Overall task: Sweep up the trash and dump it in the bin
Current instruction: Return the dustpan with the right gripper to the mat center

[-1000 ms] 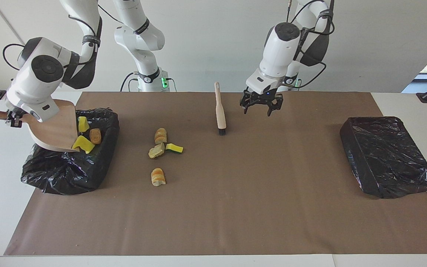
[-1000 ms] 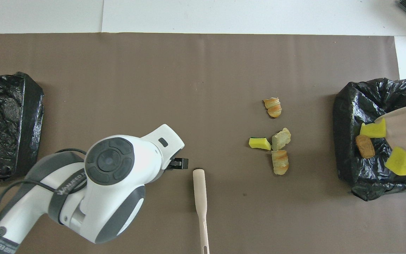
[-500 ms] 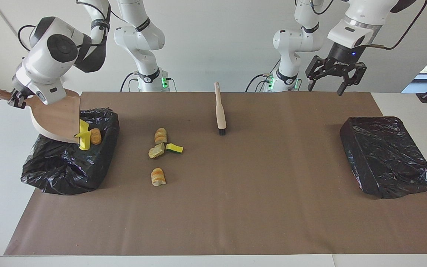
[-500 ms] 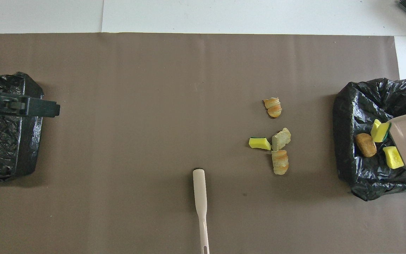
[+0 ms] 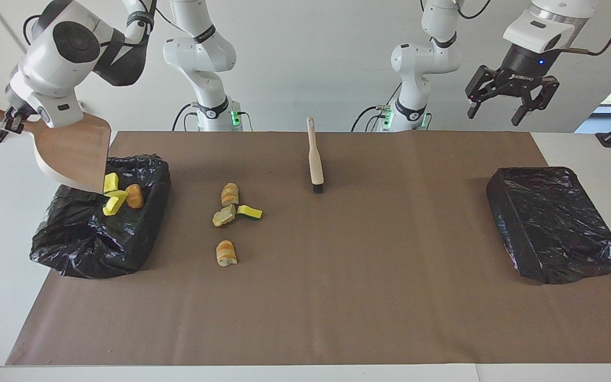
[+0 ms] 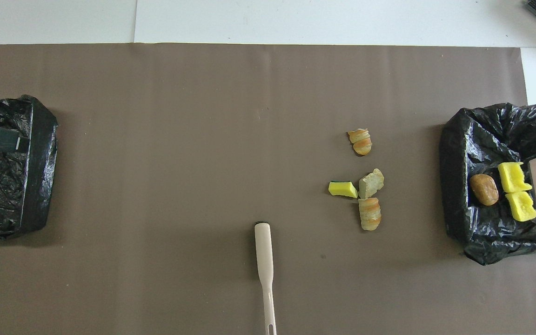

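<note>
Overhead view is showing you the brush (image 6: 264, 265) first, lying on the brown mat (image 6: 203, 116) nearest the robots, midway along the table, with nothing gripping it. Its long axis is running straight away from the robots, the handle end nearest them and the bristle end pointing out. 4 scraps (image 5: 229, 213) are lying a little farther out than the bristles, toward the right arm's end of the table, so any sweep is heading sideways toward that end.

You are holding the dustpan (image 5: 72, 151) in the right gripper (image 5: 12, 121), fingers clamped on its handle. It is hanging tilted with its lip over the bin (image 5: 101, 228) at the right arm's end. 3 pieces (image 6: 505, 188) are already lying inside that bin.

The left gripper (image 5: 512, 98) is hanging high with its fingers apart, gripping nothing, over the second bin (image 5: 555, 223) at the left arm's end. In my judgement the left arm is the free one for the brush, though it is well apart from it. The handle end is offering the grip, across the long axis.
</note>
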Available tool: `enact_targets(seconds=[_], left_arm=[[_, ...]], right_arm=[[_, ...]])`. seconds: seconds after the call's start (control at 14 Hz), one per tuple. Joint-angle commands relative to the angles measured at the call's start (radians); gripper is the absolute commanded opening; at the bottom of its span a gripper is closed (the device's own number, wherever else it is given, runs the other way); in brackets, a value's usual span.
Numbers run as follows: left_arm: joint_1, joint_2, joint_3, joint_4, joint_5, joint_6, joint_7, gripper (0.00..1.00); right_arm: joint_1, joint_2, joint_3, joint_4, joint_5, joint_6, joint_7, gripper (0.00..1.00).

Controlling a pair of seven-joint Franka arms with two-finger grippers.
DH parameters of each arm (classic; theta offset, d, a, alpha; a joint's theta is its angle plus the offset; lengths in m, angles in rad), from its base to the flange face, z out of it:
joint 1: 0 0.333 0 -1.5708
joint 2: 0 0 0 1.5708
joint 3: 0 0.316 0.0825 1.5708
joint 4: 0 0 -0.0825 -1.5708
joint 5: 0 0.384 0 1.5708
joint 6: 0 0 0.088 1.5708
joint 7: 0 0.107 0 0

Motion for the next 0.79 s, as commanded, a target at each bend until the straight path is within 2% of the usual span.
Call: enact_targets(seconds=[0.0,0.14,0.36,0.57,0.71], left_arm=[[0.005,0.019,-0.018,0.04,0.02,-0.037,0.018,1.0],[0.007,-0.009,-0.014,0.01,0.022,-0.036,0.053,1.0],[0.008,-0.086,-0.012,-0.108,0.031,0.004,0.056,1.0],[-0.001,-0.089,-0.014,-0.11,0.069,-0.002,0.047,1.0],[-0.004,-0.089,-0.014,-0.108,0.069,-0.008,0.045,1.0]], right_arm=[[0.003,-0.004,0.029,0.009,0.117,-0.044,0.19,0.0],[0.004,-0.004,0.046,0.008,0.232,-0.028,0.387,0.0],[0.012,0.008,0.147,0.003,0.338,-0.025,0.702,0.0],[0.012,0.068,0.218,0.002,0.489,-0.009,1.013,0.0],[0.015,0.126,0.283,0.002,0.567,0.069,1.178,0.0]])
